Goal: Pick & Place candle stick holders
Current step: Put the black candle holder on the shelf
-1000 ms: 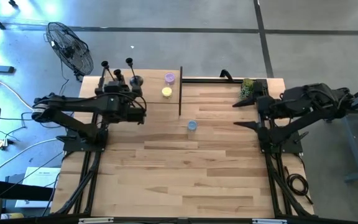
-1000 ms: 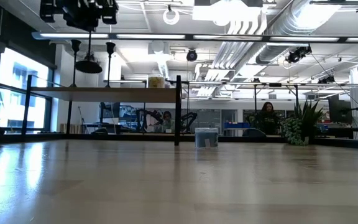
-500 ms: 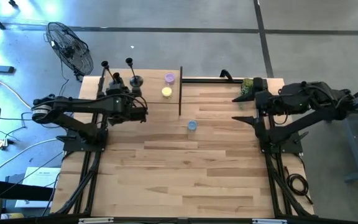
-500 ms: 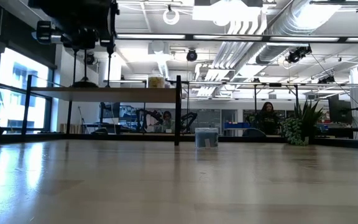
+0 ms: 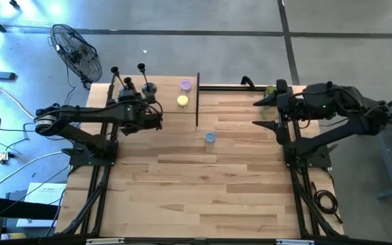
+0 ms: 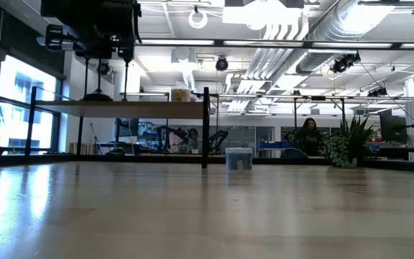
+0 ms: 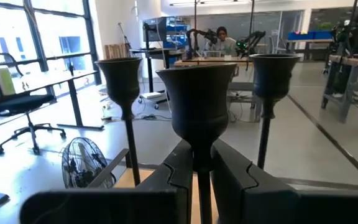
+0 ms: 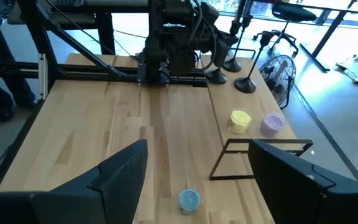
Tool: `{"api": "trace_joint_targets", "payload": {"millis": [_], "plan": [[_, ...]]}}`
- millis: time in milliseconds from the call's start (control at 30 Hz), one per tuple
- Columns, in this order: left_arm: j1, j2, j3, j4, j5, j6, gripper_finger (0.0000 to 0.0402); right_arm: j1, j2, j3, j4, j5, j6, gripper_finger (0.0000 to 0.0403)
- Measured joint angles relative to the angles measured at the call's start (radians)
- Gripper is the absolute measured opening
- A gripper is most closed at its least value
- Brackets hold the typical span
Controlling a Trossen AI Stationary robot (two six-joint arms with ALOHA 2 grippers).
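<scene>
- We have the left gripper [image 7: 202, 169] closed on the thin stem of the middle candle stick holder [image 7: 197, 102], just under its cup; the other two holders [image 7: 118, 78] stand upright just beside it, one on each side
- From above, the left gripper [image 5: 145, 112] sits at the far left corner of the table [image 5: 203, 190], over the spot where the three holders [image 5: 141, 85] cluster; a second ago it was a little higher, already clamped on the stem, so we have come down with the holder
- We judge the set-down as made but the release as not yet begun; the base now seems to rest on the wood, though we cannot see it clearly
- The right gripper [image 8: 194, 171] hangs open and empty over the right side; it has swung inward and toward the far edge since a second ago, facing the black frame [image 8: 263, 155], the yellow cup [image 8: 240, 120], purple cup [image 8: 271, 123] and blue cup [image 8: 189, 200]
- Next comes a careful release, since the neighbours stand close enough to tip
</scene>
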Motion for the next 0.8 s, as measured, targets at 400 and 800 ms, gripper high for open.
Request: {"api": "trace_joint_targets", "payload": {"millis": [400, 800], "plan": [[0.0, 0.004, -0.003, 0.049, 0.055, 0.034, 0.0065, -0.007, 0.0, 0.0, 0.0, -0.024, 0.007, 0.0275], [0.0, 0.004, -0.003, 0.078, 0.048, 0.058, 0.0076, -0.007, 0.0, 0.0, 0.0, -0.028, 0.011, 0.0275]]}}
